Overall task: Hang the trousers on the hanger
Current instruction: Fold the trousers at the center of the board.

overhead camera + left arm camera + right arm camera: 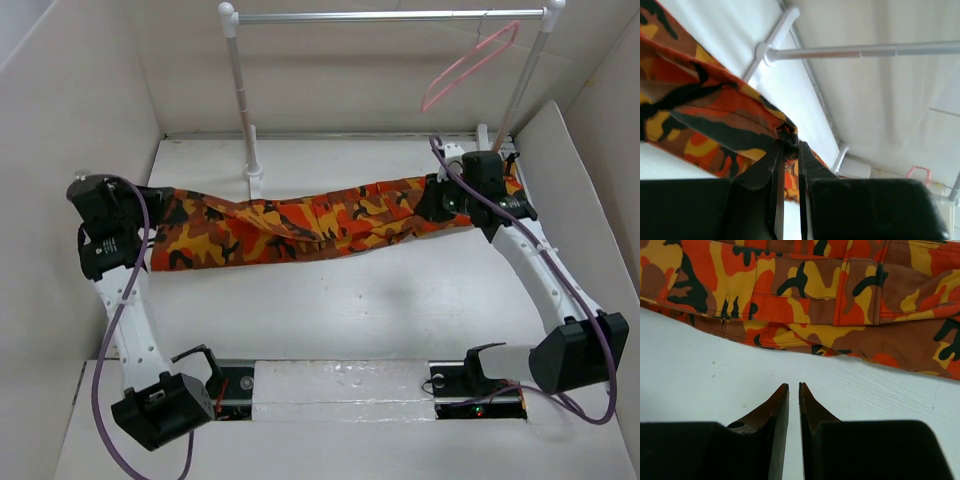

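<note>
The camouflage trousers (300, 228) lie stretched left to right across the white table. They also show in the left wrist view (705, 110) and the right wrist view (815, 295). My left gripper (152, 222) is shut on the trousers' left end, pinching a fold of cloth between its tips (790, 146). My right gripper (434, 212) is at the trousers' right end; its jaws are shut and empty (794, 386), well above bare table, a little short of the cloth. The pink hanger (470, 65) hangs tilted on the rail at the back right; a bit of it shows in the left wrist view (918, 172).
The metal rail (390, 16) on white posts (244, 100) stands behind the trousers; one foot (255, 185) touches the cloth's far edge. White walls (60, 120) close in left, right and back. The arm bases (340, 385) sit at the near edge.
</note>
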Tool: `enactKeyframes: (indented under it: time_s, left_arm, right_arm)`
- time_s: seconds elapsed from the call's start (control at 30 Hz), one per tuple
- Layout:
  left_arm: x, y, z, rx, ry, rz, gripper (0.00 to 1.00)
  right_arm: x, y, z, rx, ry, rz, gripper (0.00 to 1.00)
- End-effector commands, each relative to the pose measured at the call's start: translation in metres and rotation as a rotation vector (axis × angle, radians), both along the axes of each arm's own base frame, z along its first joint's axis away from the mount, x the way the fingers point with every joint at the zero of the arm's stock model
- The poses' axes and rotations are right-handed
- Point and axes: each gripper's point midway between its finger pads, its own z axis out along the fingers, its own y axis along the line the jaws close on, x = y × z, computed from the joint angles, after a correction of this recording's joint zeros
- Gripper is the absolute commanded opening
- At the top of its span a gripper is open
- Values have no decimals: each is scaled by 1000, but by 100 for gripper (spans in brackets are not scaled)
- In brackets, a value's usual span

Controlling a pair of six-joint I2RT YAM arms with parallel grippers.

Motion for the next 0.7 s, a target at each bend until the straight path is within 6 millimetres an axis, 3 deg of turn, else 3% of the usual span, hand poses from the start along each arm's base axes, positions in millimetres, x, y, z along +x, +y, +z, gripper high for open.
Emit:
enactKeyframes:
  time_s: [0.0, 0.03, 0.07, 0.1, 0.17, 0.2, 0.33, 0.43, 0.6, 0.67]
  left_arm:
    - [-14, -28, 111, 40, -186, -48, 0]
    - [-16, -29, 106, 31, -165, -47, 0]
    - [-20, -28, 121, 52, -183, -33, 0]
    - [-29, -29, 155, 91, -243, -16, 0]
    - [-40, -30, 180, 109, -276, 8, 0]
    - [-51, -35, 206, 125, -339, 13, 0]
    - [-70, -53, 247, 101, -461, -30, 0]
    - [-78, -60, 242, 70, -452, -40, 0]
    - [-90, -67, 202, 3, -364, -41, 0]
    - [-103, -73, 198, -10, -359, -38, 0]
  right_arm:
    - [-4, 7, 10, -5, 12, 40, 19]
    - [-4, 7, 11, -5, 9, 40, 19]
    - [-5, 7, 14, -6, 5, 37, 19]
    - [-6, 5, 15, -9, 2, 33, 19]
    - [-6, 2, 19, -36, -28, 38, 19]
    - [-5, -1, 19, -46, -31, 29, 19]
    - [-4, 0, 26, -40, -47, 32, 19]
    - [-3, -4, 35, -58, -67, 22, 19]
    - [-4, -16, 38, -111, -87, -21, 19]
    - [-4, -21, 41, -131, -94, -34, 19]
